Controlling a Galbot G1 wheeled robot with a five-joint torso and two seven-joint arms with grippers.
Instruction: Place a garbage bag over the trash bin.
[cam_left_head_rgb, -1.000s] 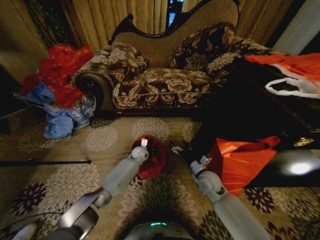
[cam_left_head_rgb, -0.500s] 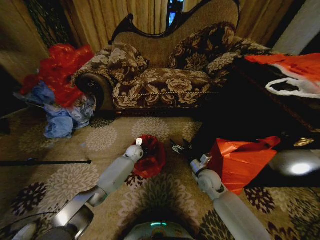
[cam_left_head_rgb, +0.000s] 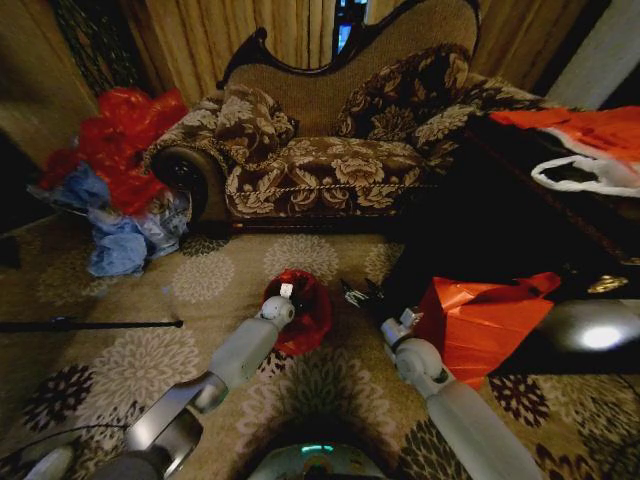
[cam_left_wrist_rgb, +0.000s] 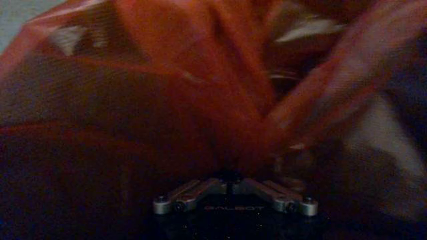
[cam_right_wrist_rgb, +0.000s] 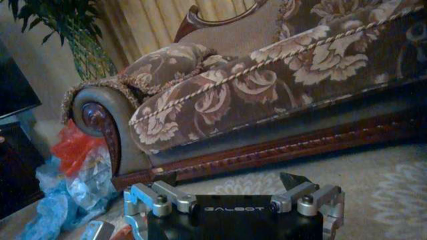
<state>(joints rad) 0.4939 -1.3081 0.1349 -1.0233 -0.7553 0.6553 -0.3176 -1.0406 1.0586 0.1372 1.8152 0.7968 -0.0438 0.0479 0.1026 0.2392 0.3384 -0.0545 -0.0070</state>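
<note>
Red, crinkly plastic of the garbage bag (cam_left_wrist_rgb: 200, 100) bunches right at the left gripper (cam_left_wrist_rgb: 230, 180), whose fingers are pinched tight on a gathered fold. Right gripper (cam_right_wrist_rgb: 230, 182), beside it, hangs spread wide, holding nothing.

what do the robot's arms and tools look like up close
Both arms are smooth pale grey-white tubes with rounded ball-like joints. The left arm has a shinier metallic segment near the shoulder. The right tool has a black body lettered GALBOT, silver linkage bars with round screws and dark fingertips. The left tool shows the same lettering and silver bars.
</note>
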